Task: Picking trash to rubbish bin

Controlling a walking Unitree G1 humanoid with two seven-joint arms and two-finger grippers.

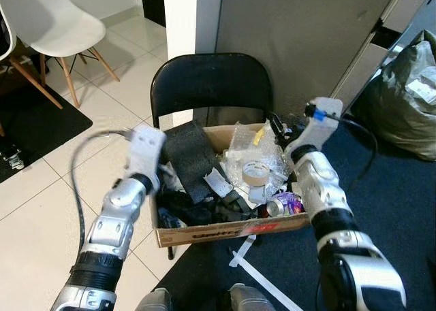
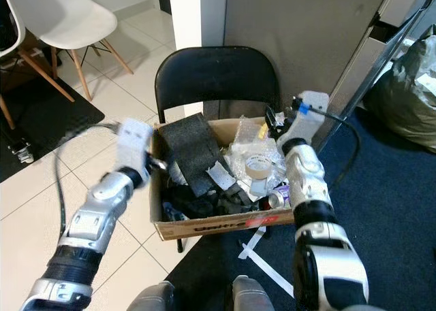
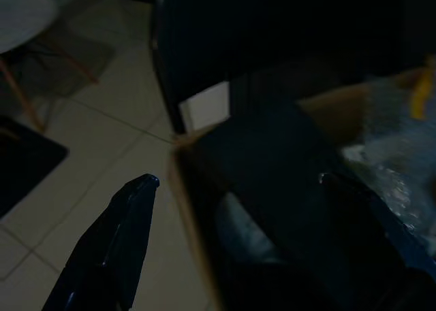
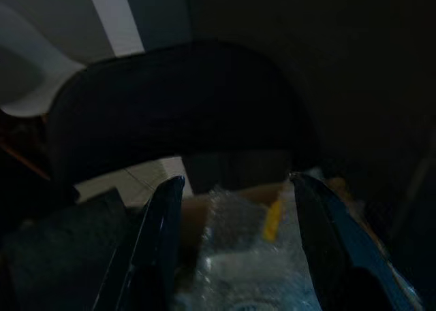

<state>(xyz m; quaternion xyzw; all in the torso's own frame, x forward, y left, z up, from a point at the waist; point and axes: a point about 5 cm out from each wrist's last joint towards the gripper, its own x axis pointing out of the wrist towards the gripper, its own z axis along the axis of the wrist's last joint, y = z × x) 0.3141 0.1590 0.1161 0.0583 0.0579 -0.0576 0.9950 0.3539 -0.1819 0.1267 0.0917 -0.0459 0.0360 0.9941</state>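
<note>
The right gripper (fingers spread) is best lowered squarely over the bubble wrap in the cardboard box.

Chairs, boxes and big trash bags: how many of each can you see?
Black folding chair: 1
White chairs: 1 whole one, plus the edge of another at the left side
Cardboard box full of trash: 1
Trash bag: 1
Total: 4 whole things, 5 with the partly seen chair.
</note>
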